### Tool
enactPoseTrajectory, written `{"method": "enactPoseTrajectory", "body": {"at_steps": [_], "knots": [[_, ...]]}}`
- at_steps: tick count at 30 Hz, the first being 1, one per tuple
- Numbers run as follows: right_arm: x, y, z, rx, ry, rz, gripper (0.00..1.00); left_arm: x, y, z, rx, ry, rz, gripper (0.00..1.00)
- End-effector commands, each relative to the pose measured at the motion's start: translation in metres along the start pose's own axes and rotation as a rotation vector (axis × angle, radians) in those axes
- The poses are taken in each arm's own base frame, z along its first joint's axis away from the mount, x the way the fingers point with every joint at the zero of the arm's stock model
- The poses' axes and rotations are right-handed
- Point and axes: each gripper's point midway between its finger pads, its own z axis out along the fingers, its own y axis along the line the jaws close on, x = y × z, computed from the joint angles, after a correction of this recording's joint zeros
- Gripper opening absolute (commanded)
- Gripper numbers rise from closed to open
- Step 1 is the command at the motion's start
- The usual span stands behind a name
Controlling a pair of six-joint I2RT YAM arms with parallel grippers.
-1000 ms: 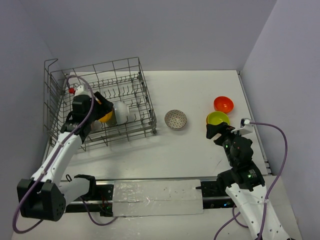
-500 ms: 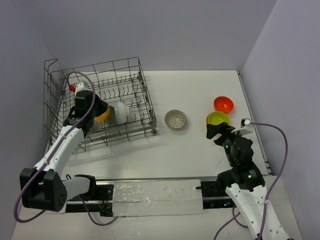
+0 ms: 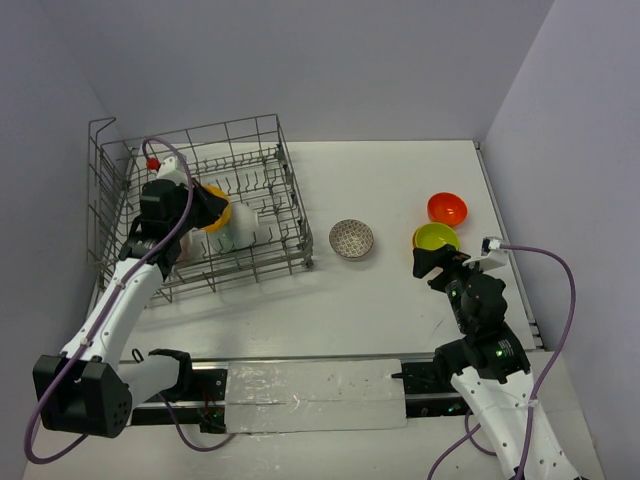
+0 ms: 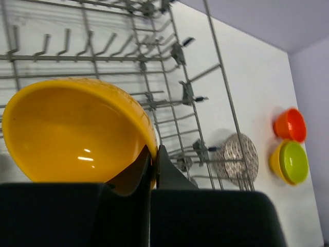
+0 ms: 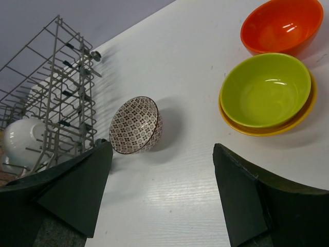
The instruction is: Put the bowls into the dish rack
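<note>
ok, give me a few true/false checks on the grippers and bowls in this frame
1. Left gripper is shut on a yellow bowl at its rim. True.
2. The speckled bowl sits inside the dish rack. False: it stands on the table, outside the rack.
3. Right gripper holds the lime bowl. False: it is open and empty, short of that bowl.
4. The lime bowl is nested in a yellow bowl. True.
5. A white bowl lies in the rack. True.

Text, labels, brands: none that I can read in any of my three views.
Numbers, signs: none I can make out either.
Patterned bowl [image 5: 135, 125]: a repeating dark-and-white print only; I see no letters or figures in it.
</note>
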Motion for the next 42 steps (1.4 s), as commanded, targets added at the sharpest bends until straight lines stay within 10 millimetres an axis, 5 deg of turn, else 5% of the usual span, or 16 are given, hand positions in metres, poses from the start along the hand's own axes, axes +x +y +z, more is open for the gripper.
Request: {"method": "enactPoseTrajectory", "body": {"at_steps": [1, 10, 17, 25, 30, 42], "knots": [[-0.013, 0.008, -0.003, -0.031, -0.037, -0.003, 0.86, -0.028, -0.054, -0.016, 0.262, -0.048, 0.150, 0.00], [-0.012, 0.009, -0.003, -0.040, -0.039, -0.002, 0.86, -0.025, -0.148, -0.031, 0.672, -0.006, 0.127, 0.00], [-0.013, 0.009, -0.006, -0.045, -0.044, -0.002, 0.86, 0.001, -0.177, -0.004, 0.820, 0.062, 0.089, 0.00], [-0.012, 0.009, -0.005, -0.043, -0.038, -0.003, 0.86, 0.035, -0.169, 0.017, 0.849, 0.133, 0.060, 0.00], [-0.012, 0.010, -0.005, -0.045, -0.035, -0.005, 0.85, 0.066, -0.147, 0.035, 0.809, 0.198, 0.046, 0.00], [-0.009, 0.009, -0.003, -0.043, -0.027, -0.007, 0.86, 0.073, -0.100, 0.040, 0.702, 0.187, 0.018, 0.00]]}}
